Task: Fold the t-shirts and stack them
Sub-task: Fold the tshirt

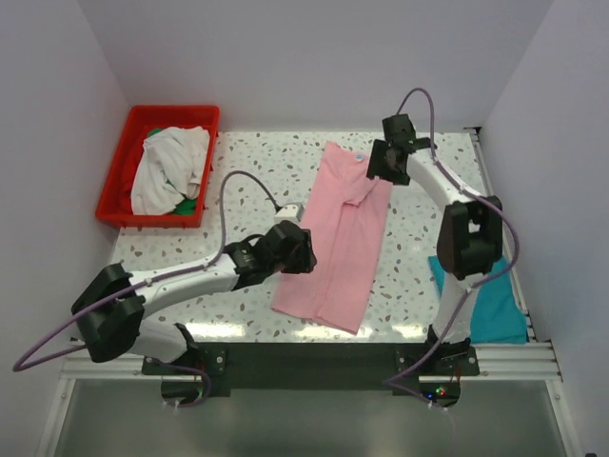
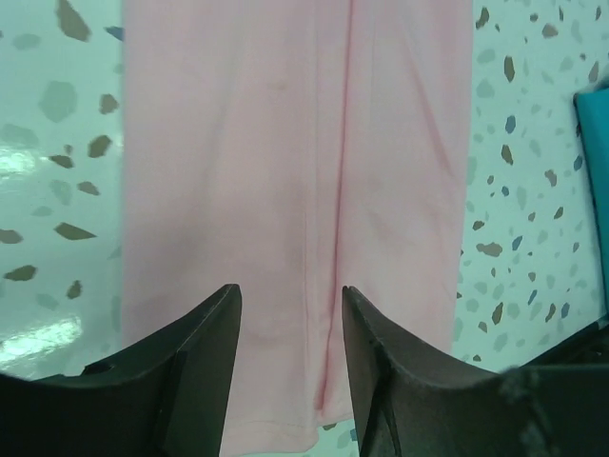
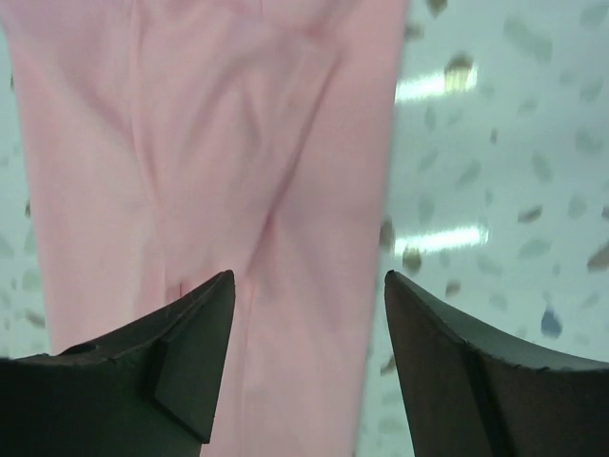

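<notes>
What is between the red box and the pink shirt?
Only bare speckled table lies between the red crate and the pink t-shirt; the left arm's cable arches above it. The top view shows this.

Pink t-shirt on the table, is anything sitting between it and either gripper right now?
Nothing visible. The left gripper and right gripper both hang open directly over the pink t-shirt, and each wrist view shows only bare pink cloth in the gap.

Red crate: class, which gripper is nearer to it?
Left. The left gripper hangs over the pink shirt's left edge, right of the crate and nearer the bases. The right gripper is over the shirt's far end, farther right.
</notes>
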### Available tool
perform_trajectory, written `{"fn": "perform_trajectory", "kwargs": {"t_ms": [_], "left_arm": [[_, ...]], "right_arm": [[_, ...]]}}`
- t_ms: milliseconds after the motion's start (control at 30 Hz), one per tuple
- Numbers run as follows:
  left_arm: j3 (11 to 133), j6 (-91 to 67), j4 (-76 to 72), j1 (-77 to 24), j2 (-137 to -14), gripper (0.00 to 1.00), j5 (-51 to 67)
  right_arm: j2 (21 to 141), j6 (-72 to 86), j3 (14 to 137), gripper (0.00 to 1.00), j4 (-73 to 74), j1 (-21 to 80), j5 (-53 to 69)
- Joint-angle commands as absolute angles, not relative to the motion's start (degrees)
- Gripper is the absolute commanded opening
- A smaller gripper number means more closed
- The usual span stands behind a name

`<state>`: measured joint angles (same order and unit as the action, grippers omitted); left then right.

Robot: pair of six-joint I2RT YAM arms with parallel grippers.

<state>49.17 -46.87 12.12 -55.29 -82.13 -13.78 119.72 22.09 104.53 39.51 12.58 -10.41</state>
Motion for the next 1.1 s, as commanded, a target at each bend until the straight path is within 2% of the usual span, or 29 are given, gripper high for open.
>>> {"fn": "perform_trajectory", "kwargs": {"t_ms": [0,33,100,133,233,367,500,700,1067], "left_arm": [[44.3,-45.0,12.0,-51.2,-75.7,0.52,-9.1],[42.2,-44.7,12.0,-51.2,-73.4,0.52,-8.1],[40.3,-44.1,13.4,-51.2,-71.6,0.53,-6.5],[38.5,-44.0,13.7,-51.1,-70.0,0.53,-4.5],[35.0,-44.3,14.1,-51.1,-66.7,0.55,-0.4],[32.2,-44.7,16.6,-51.1,-62.9,0.58,-0.6],[30.0,-45.1,15.9,-51.0,-62.4,0.59,-1.7],[28.0,-45.8,14.0,-50.4,-64.8,0.58,-2.0],[24.4,-46.4,10.7,-49.9,-67.8,0.54,-0.8]], "right_arm": [[101.6,29.1,84.1,0.67,35.7,19.2,-7.2],[94.7,31.6,74.8,0.67,33.5,21.4,-8.2],[88.4,35.7,65.9,0.67,31.9,26.6,-7.9],[81.8,39.3,57.7,0.67,29.1,28.2,-6.2],[72.7,45.7,46.0,0.64,31.5,33.2,-7.3],[56.5,53.8,34.5,0.62,35.7,36.7,-5.2],[49.2,60.5,27.5,0.61,37.5,38.1,-0.4],[46.9,66.4,23.7,0.60,37.4,41.1,-0.1],[52.8,72.6,19.6,0.59,31.6,51.0,1.8]]}}
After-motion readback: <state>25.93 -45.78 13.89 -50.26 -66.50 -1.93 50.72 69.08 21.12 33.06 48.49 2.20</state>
